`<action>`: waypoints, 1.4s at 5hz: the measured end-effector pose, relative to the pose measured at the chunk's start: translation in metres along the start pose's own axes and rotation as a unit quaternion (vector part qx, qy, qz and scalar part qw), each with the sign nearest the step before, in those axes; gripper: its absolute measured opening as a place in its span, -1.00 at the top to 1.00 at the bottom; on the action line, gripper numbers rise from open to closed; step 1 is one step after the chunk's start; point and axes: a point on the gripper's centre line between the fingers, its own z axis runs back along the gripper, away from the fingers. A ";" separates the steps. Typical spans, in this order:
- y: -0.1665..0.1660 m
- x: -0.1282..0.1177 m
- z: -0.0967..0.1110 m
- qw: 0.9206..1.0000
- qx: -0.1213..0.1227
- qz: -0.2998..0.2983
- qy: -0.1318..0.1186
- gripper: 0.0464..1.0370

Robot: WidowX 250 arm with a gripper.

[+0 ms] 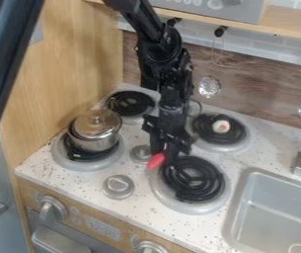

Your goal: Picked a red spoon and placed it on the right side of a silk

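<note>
Pick-up stage, by my reading: the red spoon (156, 160) is lying low at the tip of the gripper (164, 155), its red part showing beside the left edge of the front burner (208, 175), close to the small knob (140, 153). Nothing is being set down at the sink (271, 212), which is standing on the far side of that burner, so the placing is waiting.

Next move, as I am judging it: making sure of the grasp, lifting clear of the coil, then carrying rightward past the burner to the sink's right side (taking "silk" as meaning sink).

Hand: gripper is hanging nose-down, seemingly touching the spoon. Dark parts are blending together here, so I cannot tell how far open it is, or whether it is truly holding the spoon or merely resting against it.
</note>
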 end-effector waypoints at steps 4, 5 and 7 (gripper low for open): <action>-0.050 -0.027 -0.003 0.999 0.022 -0.033 0.014 0.35; -0.048 -0.025 0.001 0.999 0.025 -0.011 0.022 -0.26; -0.046 -0.024 0.013 0.999 0.030 0.023 0.019 -0.96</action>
